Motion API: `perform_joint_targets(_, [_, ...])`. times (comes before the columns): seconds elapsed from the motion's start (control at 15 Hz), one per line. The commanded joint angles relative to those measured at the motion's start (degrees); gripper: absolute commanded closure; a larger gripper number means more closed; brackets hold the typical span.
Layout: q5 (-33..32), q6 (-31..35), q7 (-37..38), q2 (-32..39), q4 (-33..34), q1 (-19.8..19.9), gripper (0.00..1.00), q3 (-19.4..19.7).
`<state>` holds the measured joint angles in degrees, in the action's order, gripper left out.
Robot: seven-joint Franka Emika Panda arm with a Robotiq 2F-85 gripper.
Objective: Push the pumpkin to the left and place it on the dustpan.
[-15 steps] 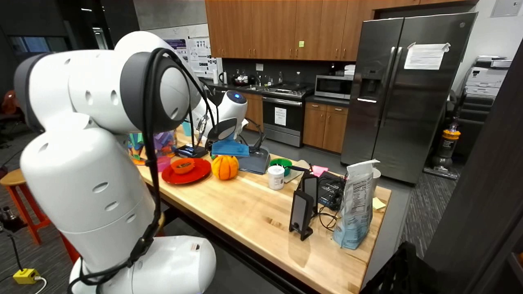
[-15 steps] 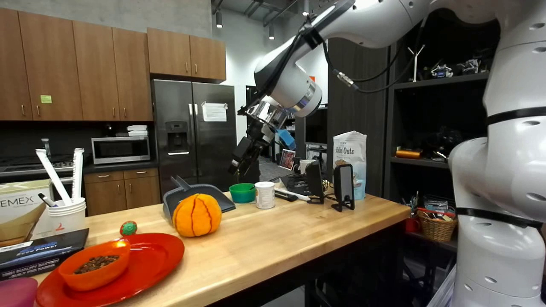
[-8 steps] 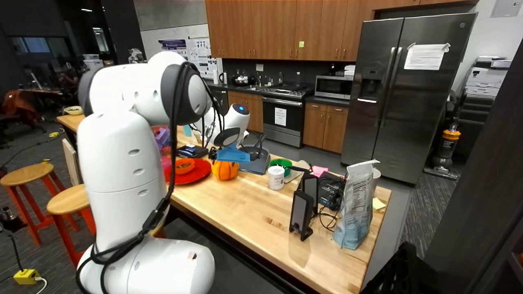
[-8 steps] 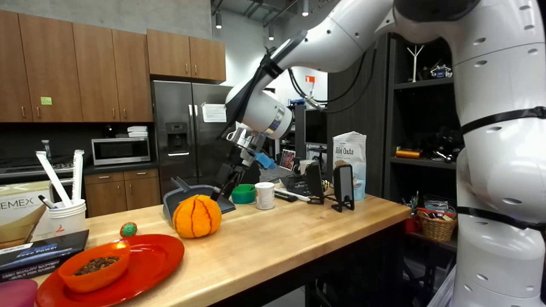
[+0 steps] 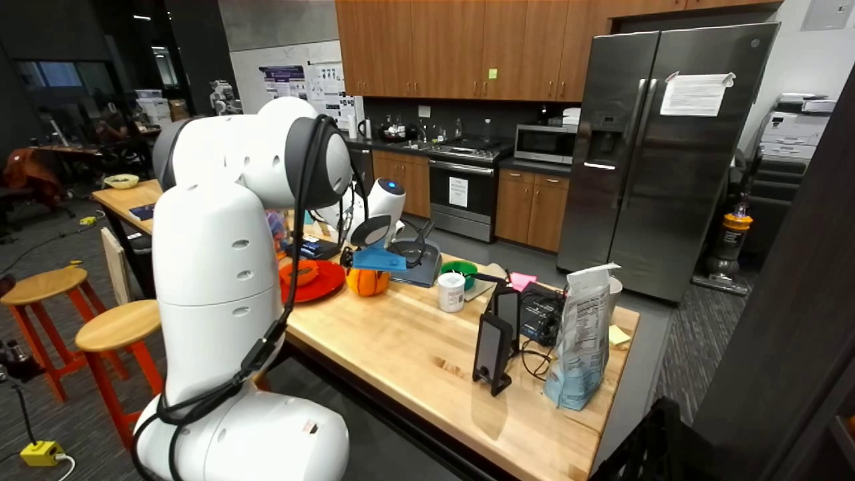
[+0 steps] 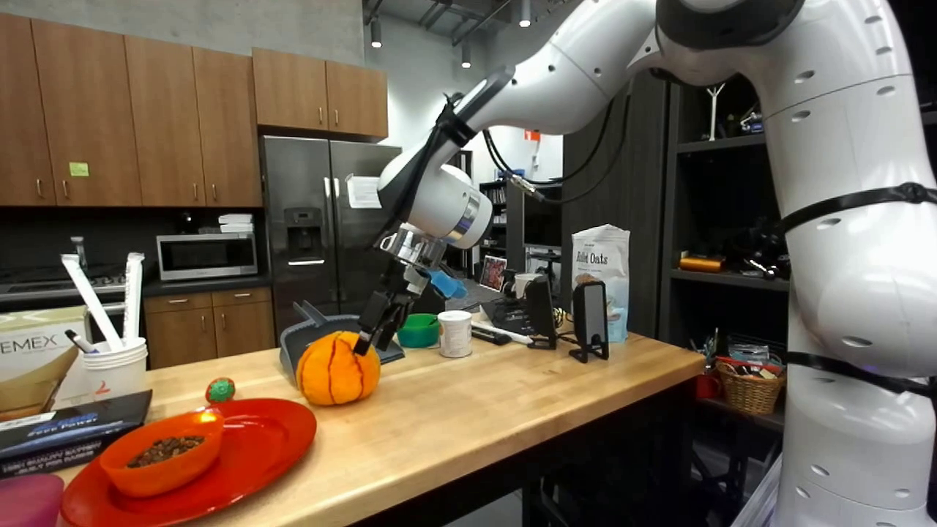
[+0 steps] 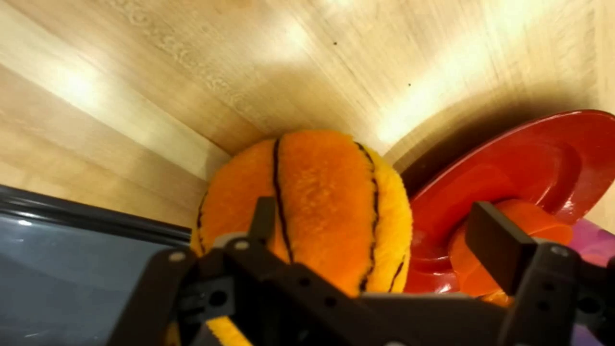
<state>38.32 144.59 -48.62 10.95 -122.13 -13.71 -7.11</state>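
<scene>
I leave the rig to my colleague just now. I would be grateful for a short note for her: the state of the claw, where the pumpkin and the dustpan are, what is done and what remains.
Claw: open, at the pumpkin; whether it touches, I cannot tell.
Pumpkin: on the wooden table, between the grey dustpan and the red plate.
Done: the claw is at the pumpkin, nothing further.
Left: push the pumpkin to the dustpan and place it on there.

pumpkin (image 7: 319, 206): orange and yellow, dark vertical lines | dustpan (image 7: 67, 276): dark grey | plate (image 6: 274, 439): red | bowl (image 6: 167, 474): orange
</scene>
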Motion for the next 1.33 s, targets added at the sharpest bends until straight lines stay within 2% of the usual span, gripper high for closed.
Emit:
perform_joint_targets(0.0, [-4.4,-0.9,5.5,0.6,-0.2,2.1,0.0,-2.8])
perform_joint_targets(0.53, [-14.2,2.1,17.1,4.4,0.4,2.3,0.0,-5.5])
perform_joint_targets(0.67, [-18.4,9.3,21.1,5.9,-0.2,1.6,0.0,-5.4])
perform_joint_targets(0.93, [-28.5,28.2,32.1,10.4,-0.8,0.3,0.0,-3.9])
perform_joint_targets(1.07, [-35.2,36.8,39.1,12.4,-1.3,-2.7,0.0,0.6])
perform_joint_targets(1.13, [-34.8,40.4,39.9,13.2,-1.1,-7.9,0.0,6.4])
perform_joint_targets(1.27, [-34.5,47.2,41.4,15.6,-0.2,-14.7,0.0,15.1])
